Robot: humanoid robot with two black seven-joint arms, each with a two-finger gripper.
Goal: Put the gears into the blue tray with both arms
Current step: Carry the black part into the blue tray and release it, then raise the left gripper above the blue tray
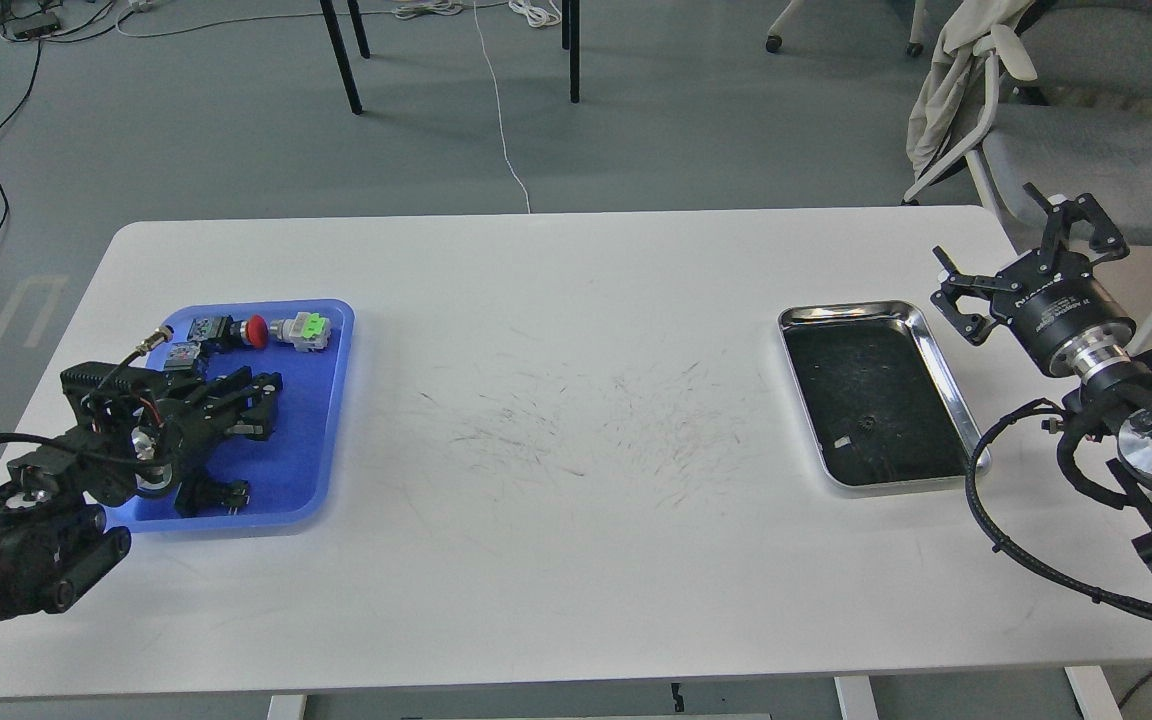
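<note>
Our left gripper [261, 400] lies low over the blue tray [321, 440] at nine o'clock, and we cannot tell how its fingers stand. Our right gripper [1021, 250], fingers apart, hangs beside the steel tray [936, 350] at three o'clock, where no gear lies. The white print on its body is too small to read.

1. Left arm [36, 500]: enters from lower left, forearm angled up and right; left gripper [254, 400] dark, its fingers indistinguishable.
2. Right arm [1126, 400]: enters from lower right, wrist tilted up-left; right gripper [1011, 250] raised, fingers [956, 290] spread wide, holding nothing.
</note>
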